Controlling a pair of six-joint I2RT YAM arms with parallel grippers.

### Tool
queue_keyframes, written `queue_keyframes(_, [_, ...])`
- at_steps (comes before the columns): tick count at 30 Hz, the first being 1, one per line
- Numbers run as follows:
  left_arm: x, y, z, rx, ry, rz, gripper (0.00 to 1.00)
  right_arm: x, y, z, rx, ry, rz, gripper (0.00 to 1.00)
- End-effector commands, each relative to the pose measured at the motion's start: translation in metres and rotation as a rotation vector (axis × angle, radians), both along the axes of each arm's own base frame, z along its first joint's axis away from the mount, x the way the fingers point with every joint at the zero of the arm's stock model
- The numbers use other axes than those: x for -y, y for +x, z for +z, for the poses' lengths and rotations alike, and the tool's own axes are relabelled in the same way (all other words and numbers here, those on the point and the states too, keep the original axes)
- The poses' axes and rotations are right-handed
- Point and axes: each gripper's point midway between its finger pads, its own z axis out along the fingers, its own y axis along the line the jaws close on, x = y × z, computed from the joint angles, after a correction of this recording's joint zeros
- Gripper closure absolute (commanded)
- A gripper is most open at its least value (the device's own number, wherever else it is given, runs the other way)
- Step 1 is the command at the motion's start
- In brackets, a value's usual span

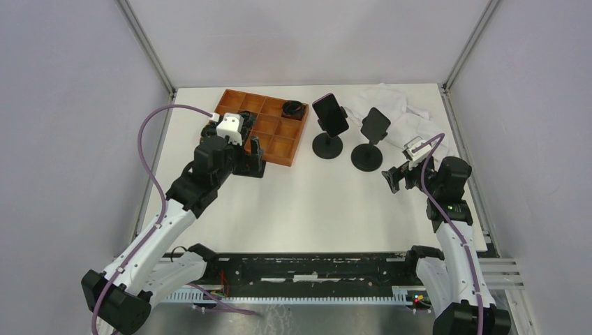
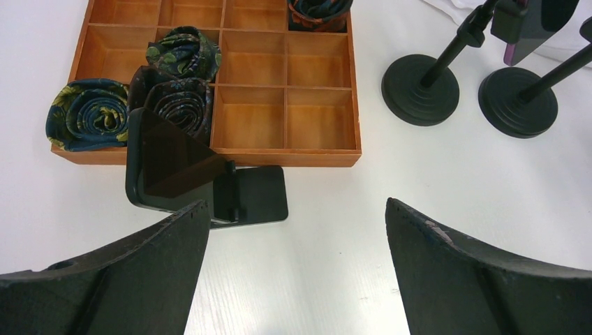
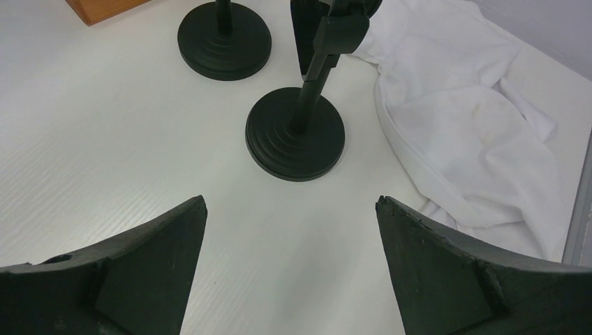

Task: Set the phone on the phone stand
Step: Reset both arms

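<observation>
My left pincer (image 2: 297, 204) and right pincer (image 3: 291, 199) gape empty, and a clumsy reach could topple the glossy dark phone (image 2: 167, 160) off its low black stand (image 2: 262, 192).

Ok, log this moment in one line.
left gripper: open, empty | right gripper: open, empty | phone: propped on folding stand beside tray

You have no text, label, brand or number to read in any of the three views. The phone (image 1: 329, 114) on the far phone stand (image 1: 327, 146) shows only a dark screen. The white block (image 1: 230, 128) on the left wrist appears too small for any marking to be made out.
</observation>
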Motion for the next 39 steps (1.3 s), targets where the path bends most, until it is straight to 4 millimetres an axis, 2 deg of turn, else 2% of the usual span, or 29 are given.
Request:
queue_keyframes(1, [0.000, 0.003, 0.006, 0.037, 0.025, -0.023, 0.00, 0.001, 0.005, 0.018, 0.058, 0.009, -0.008, 0.02])
queue_keyframes(14, [0.000, 0.003, 0.004, 0.033, 0.029, -0.023, 0.00, 0.014, 0.012, 0.025, 0.054, 0.076, -0.136, 0.02])
queue_keyframes(39, [0.000, 0.003, 0.004, 0.033, 0.034, -0.023, 0.00, 0.029, 0.018, 0.029, 0.046, 0.146, -0.272, 0.02])
